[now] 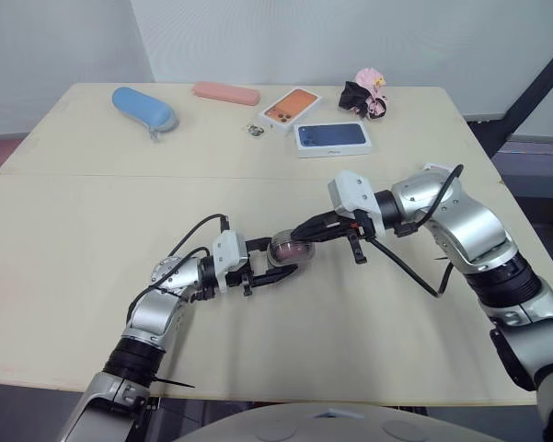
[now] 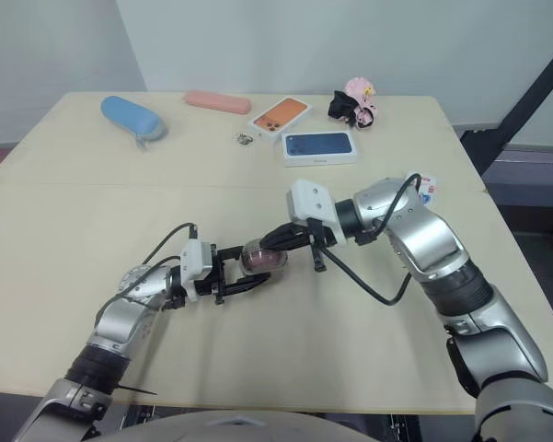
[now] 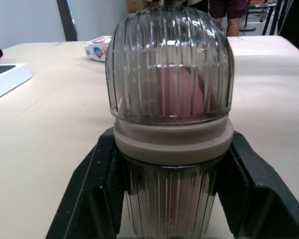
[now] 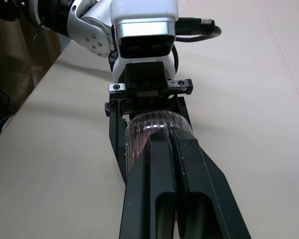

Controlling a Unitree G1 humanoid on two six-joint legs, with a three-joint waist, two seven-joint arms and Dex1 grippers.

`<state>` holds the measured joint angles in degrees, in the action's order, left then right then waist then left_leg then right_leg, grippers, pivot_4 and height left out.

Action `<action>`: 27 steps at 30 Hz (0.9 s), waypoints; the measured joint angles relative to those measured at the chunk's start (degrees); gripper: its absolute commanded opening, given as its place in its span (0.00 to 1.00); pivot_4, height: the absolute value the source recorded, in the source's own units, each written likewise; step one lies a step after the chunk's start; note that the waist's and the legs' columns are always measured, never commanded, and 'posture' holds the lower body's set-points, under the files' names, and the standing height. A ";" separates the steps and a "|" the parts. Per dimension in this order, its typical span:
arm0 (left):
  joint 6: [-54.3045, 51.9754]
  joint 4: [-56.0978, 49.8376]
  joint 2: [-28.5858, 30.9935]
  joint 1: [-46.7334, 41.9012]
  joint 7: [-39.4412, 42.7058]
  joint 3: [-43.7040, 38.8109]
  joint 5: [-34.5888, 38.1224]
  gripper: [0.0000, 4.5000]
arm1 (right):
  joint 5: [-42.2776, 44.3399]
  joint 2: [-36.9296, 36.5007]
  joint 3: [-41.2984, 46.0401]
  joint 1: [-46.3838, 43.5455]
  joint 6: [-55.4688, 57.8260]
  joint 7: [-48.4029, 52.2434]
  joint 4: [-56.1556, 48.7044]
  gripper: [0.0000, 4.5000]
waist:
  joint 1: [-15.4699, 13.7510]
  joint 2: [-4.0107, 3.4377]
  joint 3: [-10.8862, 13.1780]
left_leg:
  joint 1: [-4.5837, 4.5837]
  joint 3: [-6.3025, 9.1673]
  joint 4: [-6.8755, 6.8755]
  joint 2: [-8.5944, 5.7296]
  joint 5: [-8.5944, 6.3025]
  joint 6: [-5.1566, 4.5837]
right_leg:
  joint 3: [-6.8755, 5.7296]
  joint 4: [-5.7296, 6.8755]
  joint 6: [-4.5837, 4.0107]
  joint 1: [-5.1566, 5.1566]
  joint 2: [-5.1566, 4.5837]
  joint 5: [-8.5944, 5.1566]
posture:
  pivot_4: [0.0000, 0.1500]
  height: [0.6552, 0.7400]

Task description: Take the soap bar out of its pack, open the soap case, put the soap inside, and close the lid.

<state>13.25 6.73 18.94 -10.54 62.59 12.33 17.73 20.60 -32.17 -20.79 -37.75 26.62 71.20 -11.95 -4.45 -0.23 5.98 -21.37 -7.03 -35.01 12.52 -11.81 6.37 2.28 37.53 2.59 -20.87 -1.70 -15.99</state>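
The box (image 3: 2,79) reads only "one". The left gripper (image 1: 278,261) clamps the ribbed clear soap case (image 3: 171,64), pink bar inside. The right gripper (image 4: 171,139), fingers together, touches its dome.

right gripper (image 4: 172,135): fingers together, tips over ribbed soap case (image 4: 139,138) | left gripper (image 4: 150,119) clasps case opposite | tan table (image 4: 249,99)

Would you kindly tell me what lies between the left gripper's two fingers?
The clear ribbed soap case, with the pink soap inside, sits clamped there in the left gripper, as the left wrist view shows.
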 measured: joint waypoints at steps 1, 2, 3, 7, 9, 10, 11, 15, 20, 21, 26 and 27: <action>0.00 0.00 0.00 0.00 0.00 0.00 -0.01 0.43 | -0.05 0.24 -0.26 -0.09 -0.22 -0.18 0.13 0.02 | 0.01 0.00 0.00 | 0.00 0.00 0.00 0.00 0.00 0.00 | 0.00 0.00 0.00 0.01 0.00 0.00 | 1.00 1.00; 0.00 0.00 0.00 0.01 -0.03 0.01 -0.03 0.43 | -0.11 0.35 -0.40 -0.15 -0.40 -0.27 0.22 0.02 | 0.00 0.00 -0.01 | 0.01 0.00 0.00 0.00 0.00 0.00 | 0.00 0.00 0.00 0.01 0.00 0.00 | 1.00 1.00; 0.01 0.00 0.00 0.04 -0.04 0.01 -0.07 0.43 | -0.13 0.37 -0.55 -0.17 -0.57 -0.33 0.23 0.02 | -0.01 0.01 -0.01 | 0.00 0.00 0.00 0.00 0.00 0.00 | 0.00 0.00 0.00 0.02 0.00 0.00 | 1.00 1.00; 0.09 0.00 0.00 0.11 -0.11 0.01 -0.21 0.43 | -0.20 0.37 -0.78 -0.17 -0.85 -0.40 0.22 0.02 | 0.01 0.02 -0.02 | 0.03 0.00 0.02 0.00 0.00 0.00 | 0.00 -0.01 0.00 0.04 0.00 0.00 | 1.00 1.00; 0.12 0.00 0.00 0.15 -0.15 0.01 -0.41 0.43 | -0.35 0.37 -0.89 -0.17 -1.08 -0.46 0.20 0.02 | 0.03 0.03 -0.04 | 0.05 0.00 0.03 0.00 0.00 0.01 | 0.00 -0.01 0.00 0.07 0.00 0.00 | 1.00 1.00; 0.12 0.00 0.00 0.16 -0.18 0.01 -0.42 0.43 | -0.57 0.40 -0.96 -0.17 -1.22 -0.52 0.17 0.02 | 0.03 0.03 -0.04 | 0.06 0.00 0.03 0.00 0.00 0.01 | 0.00 -0.01 0.00 0.07 0.00 0.00 | 1.00 1.00; 0.13 0.00 0.00 0.16 -0.18 0.01 -0.43 0.43 | -0.81 0.43 -1.10 -0.18 -1.36 -0.67 0.16 0.02 | 0.04 0.03 -0.06 | 0.07 0.00 0.04 0.00 0.00 0.01 | 0.00 -0.02 0.00 0.08 0.00 0.00 | 1.00 1.00; 0.27 0.09 -0.10 0.16 -0.31 0.02 -0.46 0.43 | -1.89 1.00 -1.56 -0.27 -2.03 -1.09 0.16 0.02 | 0.06 0.06 -0.13 | 0.12 0.00 0.05 0.00 0.00 0.01 | 0.00 -0.02 0.00 0.13 -0.01 0.00 | 1.00 1.00; 0.34 0.38 -0.14 0.16 -0.42 0.05 -0.50 0.43 | -3.50 1.63 -2.51 -0.92 -2.73 -1.56 0.19 0.02 | 0.12 0.07 -0.23 | 0.24 0.00 0.09 -0.01 0.00 0.02 | 0.00 -0.04 0.00 0.23 -0.02 0.00 | 1.00 1.00; 0.34 0.51 -0.16 0.16 -0.43 0.05 -0.49 0.43 | -3.93 1.81 -2.82 -1.15 -2.79 -1.71 0.20 0.02 | 0.13 0.06 -0.26 | 0.29 0.00 0.11 -0.01 0.00 0.02 | 0.00 -0.05 0.00 0.27 -0.02 0.00 | 1.00 1.00; 0.38 0.95 -0.24 0.16 -0.46 0.08 -0.50 0.43 | -5.38 2.48 -3.65 -1.83 -2.79 -2.06 0.21 0.02 | 0.20 0.07 -0.44 | 0.38 -0.01 0.19 -0.02 -0.01 0.04 | 0.00 -0.10 0.00 0.36 -0.04 0.00 | 1.00 1.00; 0.38 1.02 -0.23 0.16 -0.46 0.08 -0.50 0.43 | -5.61 2.55 -3.72 -1.94 -2.79 -2.06 0.20 0.02 | 0.21 0.07 -0.45 | 0.38 0.00 0.19 -0.03 -0.01 0.04 | 0.00 -0.10 0.00 0.36 -0.04 0.00 | 1.00 1.00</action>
<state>13.63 7.76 18.70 -10.38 62.13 12.41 17.23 14.99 -29.61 -24.51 -39.69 23.83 69.13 -11.75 -4.24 -0.16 5.53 -20.99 -7.04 -34.82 12.50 -11.82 6.41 2.28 37.43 2.59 -20.51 -1.74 -15.99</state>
